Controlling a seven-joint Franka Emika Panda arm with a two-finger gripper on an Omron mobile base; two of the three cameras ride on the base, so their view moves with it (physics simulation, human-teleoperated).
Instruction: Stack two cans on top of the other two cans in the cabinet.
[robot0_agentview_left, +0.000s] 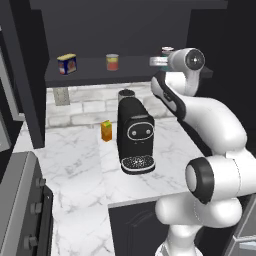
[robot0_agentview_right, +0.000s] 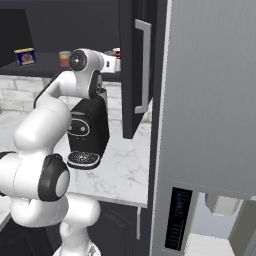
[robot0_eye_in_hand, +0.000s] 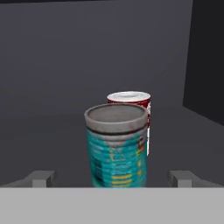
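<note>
teal can (robot0_eye_in_hand: 117, 146) centre frame, between the spread tips of the empty end effector (robot0_eye_in_hand: 114, 178); approach step, next advance and clamp.

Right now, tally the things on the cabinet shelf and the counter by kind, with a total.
Cans: 4 — blue tin, red-orange can, teal can, red-and-white can
Orange carton: 1
Coffee machine: 1
Total: 6

Teal can (robot0_eye_in_hand: 117, 146), silver-topped, stands upright on the cabinet (robot0_agentview_left: 90, 75) shelf; the red-and-white can (robot0_eye_in_hand: 133, 103) stands just behind it at 1 o'clock. Farther along the shelf stand the red-orange can (robot0_agentview_left: 112, 62) and, at its 9 o'clock, the blue tin (robot0_agentview_left: 67, 64).
</note>
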